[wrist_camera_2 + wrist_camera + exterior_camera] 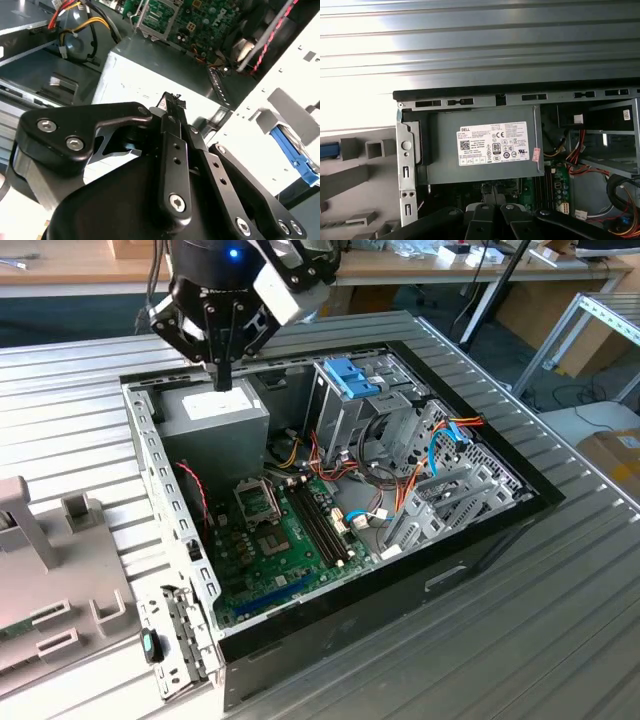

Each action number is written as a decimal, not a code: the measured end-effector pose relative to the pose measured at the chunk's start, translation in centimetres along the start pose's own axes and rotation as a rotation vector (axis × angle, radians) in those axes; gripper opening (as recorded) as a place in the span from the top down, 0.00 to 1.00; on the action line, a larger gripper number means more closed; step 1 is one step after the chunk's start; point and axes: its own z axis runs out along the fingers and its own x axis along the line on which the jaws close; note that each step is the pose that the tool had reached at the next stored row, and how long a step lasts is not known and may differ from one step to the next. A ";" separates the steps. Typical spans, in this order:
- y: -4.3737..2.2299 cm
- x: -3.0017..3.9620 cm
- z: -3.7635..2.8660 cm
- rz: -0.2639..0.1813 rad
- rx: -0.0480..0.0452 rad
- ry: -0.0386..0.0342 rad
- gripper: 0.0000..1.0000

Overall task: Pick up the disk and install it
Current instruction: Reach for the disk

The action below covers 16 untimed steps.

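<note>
Second wrist view: claw (172, 104) closed, empty, over grey box (150, 65); disk (296, 159) apart, beyond case wall (270, 95).

The gripper (222, 378) is matt black metal; the box (215, 425) is dull grey sheet metal with a white paper label (492, 143); the clip (350, 378) is smooth blue plastic; the ribbed metal table (560, 570) has a brushed sheen.

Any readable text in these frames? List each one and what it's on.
White label on the grey box: a DELL logo, an 80 PLUS mark, code squares and rows of fine print too small to quote.
Pink-and-white sticker at that box's edge: unreadable.
Small white tag deeper in the case: blurred.
Motherboard markings: too small.
Nothing else legible.
</note>
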 end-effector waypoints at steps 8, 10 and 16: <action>-0.17 2.30 -0.06 0.000 0.0000 0.0000 0.89; -0.20 2.71 -0.06 0.000 -0.0001 -0.0001 0.89; -0.27 3.55 -0.08 0.000 0.0000 0.0000 0.89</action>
